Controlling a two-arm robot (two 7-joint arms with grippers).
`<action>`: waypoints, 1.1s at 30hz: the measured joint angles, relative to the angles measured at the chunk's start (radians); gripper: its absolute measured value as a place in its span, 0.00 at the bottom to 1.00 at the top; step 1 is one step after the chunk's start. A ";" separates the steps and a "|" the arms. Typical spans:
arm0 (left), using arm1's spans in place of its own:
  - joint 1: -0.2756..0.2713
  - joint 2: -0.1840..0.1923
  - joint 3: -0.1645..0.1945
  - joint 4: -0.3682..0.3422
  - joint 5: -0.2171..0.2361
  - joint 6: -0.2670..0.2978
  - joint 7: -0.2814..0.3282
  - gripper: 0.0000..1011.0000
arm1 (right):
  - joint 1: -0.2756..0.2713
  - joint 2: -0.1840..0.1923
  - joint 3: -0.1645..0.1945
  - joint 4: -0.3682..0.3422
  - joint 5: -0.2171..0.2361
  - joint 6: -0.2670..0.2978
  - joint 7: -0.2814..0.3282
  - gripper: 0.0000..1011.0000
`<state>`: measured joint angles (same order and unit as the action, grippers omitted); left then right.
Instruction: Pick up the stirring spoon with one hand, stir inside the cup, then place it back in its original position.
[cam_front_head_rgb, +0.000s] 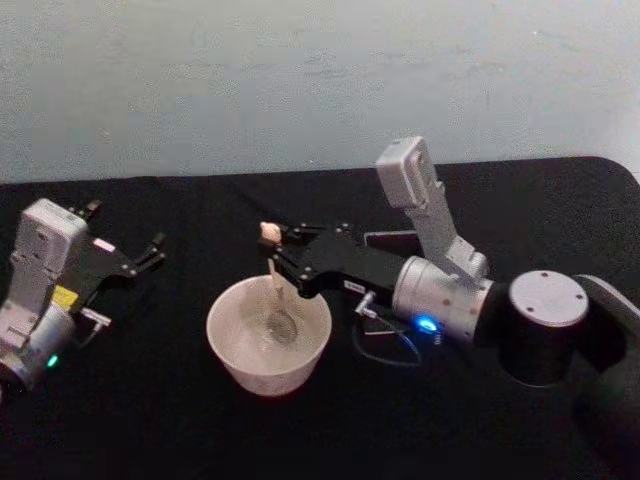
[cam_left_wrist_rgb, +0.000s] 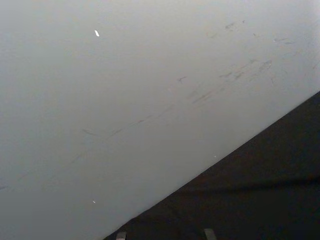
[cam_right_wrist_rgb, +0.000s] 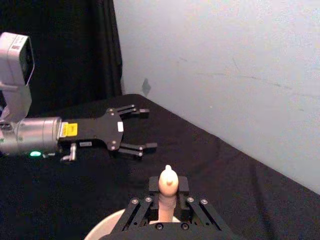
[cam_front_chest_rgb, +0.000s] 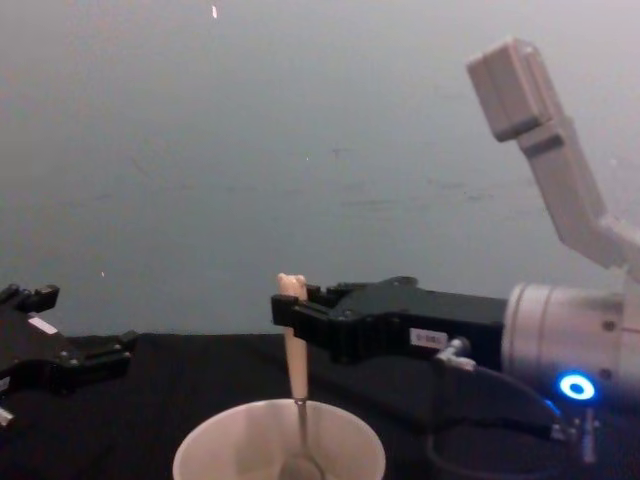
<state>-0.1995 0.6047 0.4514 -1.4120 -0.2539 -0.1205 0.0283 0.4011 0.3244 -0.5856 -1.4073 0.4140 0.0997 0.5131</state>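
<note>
My right gripper (cam_front_head_rgb: 272, 258) is shut on the stirring spoon (cam_front_head_rgb: 271, 262), pinching its pale beige handle just under the bear head (cam_right_wrist_rgb: 168, 181). The spoon stands upright. Its thin neck runs down into the cream-white cup (cam_front_head_rgb: 268, 338), and the silver bowl (cam_front_head_rgb: 282, 323) rests near the cup's bottom. The chest view shows the handle (cam_front_chest_rgb: 294, 345) rising above the cup rim (cam_front_chest_rgb: 280, 415) with the right gripper (cam_front_chest_rgb: 290, 312) around it. A dark square box (cam_front_head_rgb: 390, 240) sits behind the right arm, partly hidden. My left gripper (cam_front_head_rgb: 125, 228) is open and holds nothing, parked left of the cup.
A black cloth covers the table (cam_front_head_rgb: 150, 400), which ends at a pale wall (cam_front_head_rgb: 300, 80) behind. The right forearm (cam_front_head_rgb: 440, 295) lies across the table to the right of the cup. In the right wrist view the left gripper (cam_right_wrist_rgb: 144, 128) is beyond the spoon.
</note>
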 joint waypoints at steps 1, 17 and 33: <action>0.000 0.000 0.000 0.000 0.000 0.000 0.000 0.99 | -0.003 0.004 0.002 -0.005 0.001 0.000 0.002 0.21; 0.000 0.000 0.000 0.000 0.000 0.000 0.000 0.99 | -0.065 0.067 -0.002 -0.104 0.045 0.020 0.039 0.21; 0.000 0.000 0.000 0.000 0.000 0.000 0.000 0.99 | -0.037 0.016 -0.024 -0.068 0.043 0.023 0.000 0.21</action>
<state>-0.1995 0.6046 0.4514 -1.4120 -0.2539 -0.1205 0.0283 0.3642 0.3401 -0.6095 -1.4750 0.4571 0.1229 0.5126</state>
